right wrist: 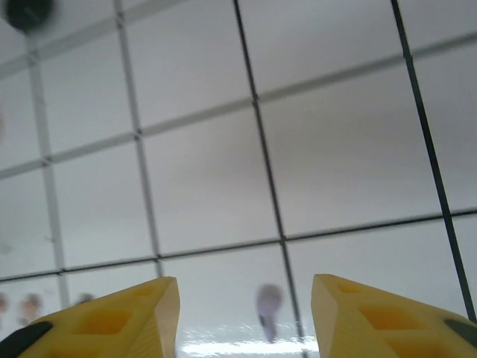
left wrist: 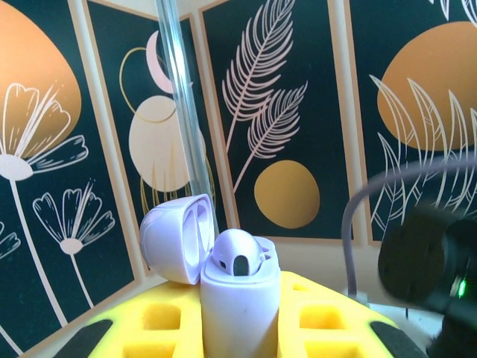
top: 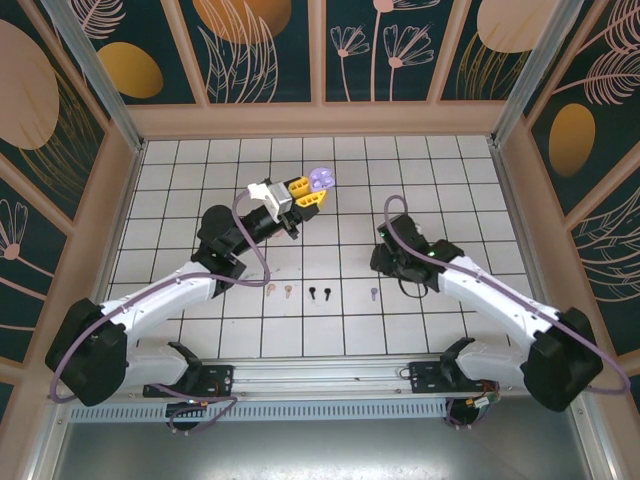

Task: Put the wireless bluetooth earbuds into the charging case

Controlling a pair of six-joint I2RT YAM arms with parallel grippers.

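Left tool (top: pixel 315 193) clamped, aloft; right tool (right wrist: pixel 246 302) low, jaws apart.

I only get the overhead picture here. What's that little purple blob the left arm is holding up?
Observer: A lavender charging case, clamped in the left pincer, with its lid flipped open.
Visitor: Is there anything inside it?
Observer: Yes, the left wrist camera shows one earbud sitting in it.
Visitor: And what is the right arm up to?
Observer: Its wrist camera shows the right pincer with jaws apart above the tiles. A blurry purplish loose earbud lies in line with the gap, and neither finger touches it.
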